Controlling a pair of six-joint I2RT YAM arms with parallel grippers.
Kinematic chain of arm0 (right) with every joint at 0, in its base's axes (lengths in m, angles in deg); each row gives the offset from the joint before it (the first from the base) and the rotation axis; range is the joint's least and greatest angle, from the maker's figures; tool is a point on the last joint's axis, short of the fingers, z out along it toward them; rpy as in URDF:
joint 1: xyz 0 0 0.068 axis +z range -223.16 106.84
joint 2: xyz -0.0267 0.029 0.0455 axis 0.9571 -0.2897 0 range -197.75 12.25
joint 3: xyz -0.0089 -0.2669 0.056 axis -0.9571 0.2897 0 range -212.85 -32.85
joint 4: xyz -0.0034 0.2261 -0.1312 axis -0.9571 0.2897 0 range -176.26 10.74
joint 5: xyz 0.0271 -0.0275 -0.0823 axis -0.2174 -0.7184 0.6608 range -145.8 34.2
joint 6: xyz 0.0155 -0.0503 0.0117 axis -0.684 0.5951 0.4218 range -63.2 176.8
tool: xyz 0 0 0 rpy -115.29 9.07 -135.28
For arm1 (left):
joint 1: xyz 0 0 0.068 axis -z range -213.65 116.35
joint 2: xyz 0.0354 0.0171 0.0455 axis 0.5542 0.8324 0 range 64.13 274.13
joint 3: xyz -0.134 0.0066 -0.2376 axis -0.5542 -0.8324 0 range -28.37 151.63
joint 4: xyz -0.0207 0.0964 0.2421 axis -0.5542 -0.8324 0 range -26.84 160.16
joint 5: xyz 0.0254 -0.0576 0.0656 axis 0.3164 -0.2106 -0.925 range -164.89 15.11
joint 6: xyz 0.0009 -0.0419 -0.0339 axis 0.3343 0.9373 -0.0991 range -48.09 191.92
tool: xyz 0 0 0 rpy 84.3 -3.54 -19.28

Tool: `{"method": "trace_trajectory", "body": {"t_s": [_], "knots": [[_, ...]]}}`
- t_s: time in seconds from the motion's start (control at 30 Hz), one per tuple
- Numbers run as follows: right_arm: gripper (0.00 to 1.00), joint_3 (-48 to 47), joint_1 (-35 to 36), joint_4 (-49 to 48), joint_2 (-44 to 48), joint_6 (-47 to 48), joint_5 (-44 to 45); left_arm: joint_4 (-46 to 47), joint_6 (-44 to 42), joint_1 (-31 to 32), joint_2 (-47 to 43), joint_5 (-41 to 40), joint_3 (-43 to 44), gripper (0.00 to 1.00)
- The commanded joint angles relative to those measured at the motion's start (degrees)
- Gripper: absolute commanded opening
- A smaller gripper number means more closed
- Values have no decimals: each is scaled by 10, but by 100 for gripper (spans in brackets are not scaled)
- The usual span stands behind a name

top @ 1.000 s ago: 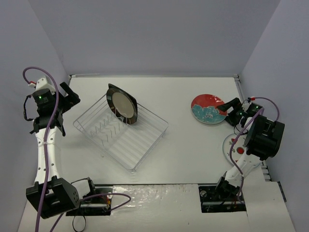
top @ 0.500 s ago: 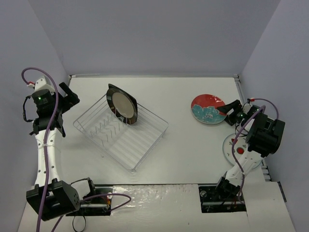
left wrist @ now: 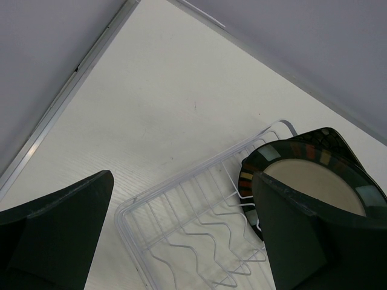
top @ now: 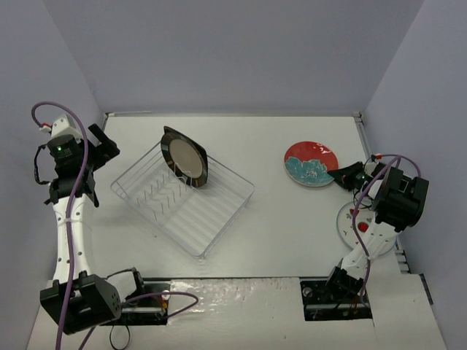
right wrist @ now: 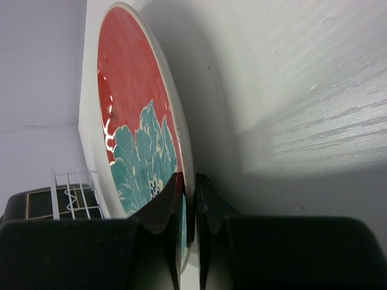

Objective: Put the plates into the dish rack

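Observation:
The round red-and-teal floral plate (top: 311, 163) lies at the right of the table, and my right gripper (top: 341, 175) is shut on its near rim. In the right wrist view both fingertips pinch the plate's (right wrist: 136, 121) edge at my right gripper (right wrist: 192, 194). The wire dish rack (top: 219, 211) stands left of centre. A square black plate (top: 169, 135) and a round beige plate with a striped rim (top: 188, 160) stand upright at its far end. My left gripper (top: 104, 144) hovers open beyond the rack's left corner. A small white plate with red marks (top: 349, 219) lies partly under my right arm.
In the left wrist view the rack's near corner (left wrist: 130, 205) with its wavy tines lies between my wide-apart fingers (left wrist: 54, 232), and the beige plate (left wrist: 308, 178) shows beside the right one. Grey walls close in at the back and both sides.
My right gripper has gone from open to shut on the red-and-teal plate's rim, and the plate has shifted slightly left. The left arm has barely moved.

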Motion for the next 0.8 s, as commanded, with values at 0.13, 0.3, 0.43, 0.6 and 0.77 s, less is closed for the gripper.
{"method": "trace_trajectory", "body": {"t_s": [0.13, 0.3, 0.43, 0.6, 0.77], "knots": [[0, 26, 1, -42, 40, -6, 2, 31, -2, -4, -17, -6, 9, 97], [0, 33, 4, -122, 106, -90, -12, 38, 2, -4, -13, 10, 6, 97], [0, 35, 9, -219, 148, -169, 3, 43, 4, -4, -9, 27, 7, 97], [0, 14, 13, -322, 192, -256, 21, 43, 2, -4, -8, 28, 8, 97], [0, -54, 58, -288, 242, -220, 46, 46, 3, -4, -8, 29, 8, 97]]}}
